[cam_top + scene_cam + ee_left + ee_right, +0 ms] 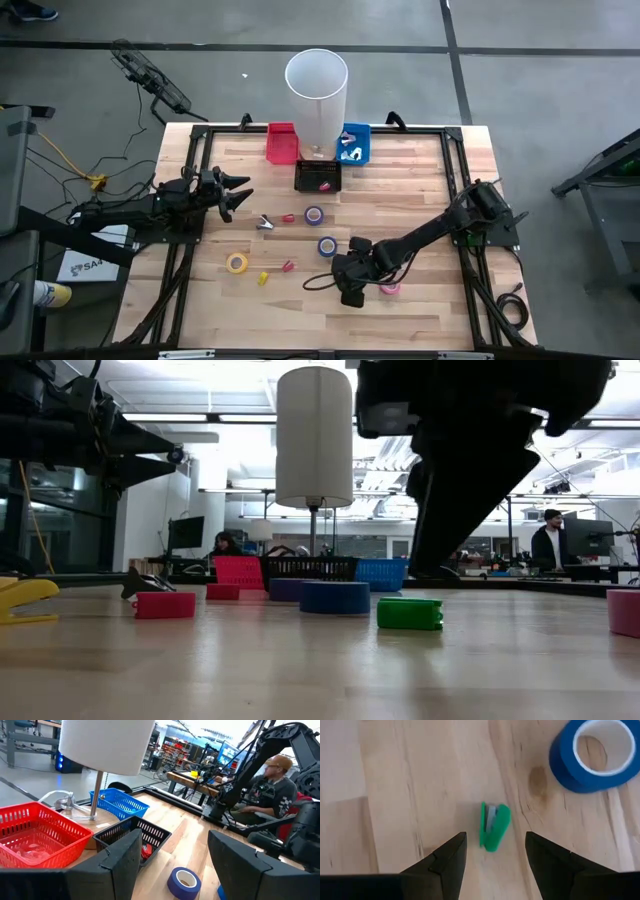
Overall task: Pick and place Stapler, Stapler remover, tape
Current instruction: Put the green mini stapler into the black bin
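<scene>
On the floor at the left of the table lies a white sheet (88, 264) with dark letters that start "SA"; the rest is hidden. No other text can be read.

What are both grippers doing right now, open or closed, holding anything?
Left gripper: open, empty, raised over the table's left side.
Right gripper: open, empty, hanging above the small green stapler, beside a blue tape roll.

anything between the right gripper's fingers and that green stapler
Nothing: in the right wrist view only bare wooden table separates the open right gripper from the green stapler just ahead of the gap.
</scene>
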Controlling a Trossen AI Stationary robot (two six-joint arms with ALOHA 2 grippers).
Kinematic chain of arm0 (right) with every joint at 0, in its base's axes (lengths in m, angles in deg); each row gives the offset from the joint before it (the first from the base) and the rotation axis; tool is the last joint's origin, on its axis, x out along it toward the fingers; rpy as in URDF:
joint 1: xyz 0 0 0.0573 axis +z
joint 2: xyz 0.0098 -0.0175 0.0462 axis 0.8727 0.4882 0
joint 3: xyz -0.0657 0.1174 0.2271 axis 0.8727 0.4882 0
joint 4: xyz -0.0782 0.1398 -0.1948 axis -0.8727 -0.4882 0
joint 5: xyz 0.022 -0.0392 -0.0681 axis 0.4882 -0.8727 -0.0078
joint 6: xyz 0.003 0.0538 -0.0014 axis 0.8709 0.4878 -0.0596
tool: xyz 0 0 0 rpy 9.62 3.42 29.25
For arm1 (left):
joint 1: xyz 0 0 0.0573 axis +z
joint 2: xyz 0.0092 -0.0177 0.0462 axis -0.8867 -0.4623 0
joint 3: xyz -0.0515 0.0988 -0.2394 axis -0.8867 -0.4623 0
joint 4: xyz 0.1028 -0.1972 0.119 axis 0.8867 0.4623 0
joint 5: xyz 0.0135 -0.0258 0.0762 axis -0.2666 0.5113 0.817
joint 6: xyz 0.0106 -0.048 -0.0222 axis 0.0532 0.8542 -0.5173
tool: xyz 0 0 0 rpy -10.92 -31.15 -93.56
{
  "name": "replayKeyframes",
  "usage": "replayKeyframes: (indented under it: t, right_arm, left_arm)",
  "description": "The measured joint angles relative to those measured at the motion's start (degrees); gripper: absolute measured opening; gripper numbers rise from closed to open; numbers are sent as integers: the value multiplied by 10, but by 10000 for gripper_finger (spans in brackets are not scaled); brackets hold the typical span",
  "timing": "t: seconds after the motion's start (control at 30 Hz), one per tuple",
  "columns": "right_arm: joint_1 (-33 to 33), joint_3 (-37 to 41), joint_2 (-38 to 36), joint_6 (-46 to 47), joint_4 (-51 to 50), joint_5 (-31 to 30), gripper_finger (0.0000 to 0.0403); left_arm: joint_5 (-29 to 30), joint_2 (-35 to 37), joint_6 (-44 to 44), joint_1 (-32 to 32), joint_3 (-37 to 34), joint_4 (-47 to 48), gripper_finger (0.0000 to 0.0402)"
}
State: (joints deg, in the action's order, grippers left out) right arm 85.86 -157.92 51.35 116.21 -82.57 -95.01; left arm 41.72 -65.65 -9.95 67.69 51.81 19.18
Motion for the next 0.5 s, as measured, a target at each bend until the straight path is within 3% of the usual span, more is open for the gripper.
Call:
replayKeyframes:
  t: [0.5]
  right_arm:
    - [1,-1,28,2,29,8,195]
  left_arm:
    - [0,0,0,0,0,0,225]
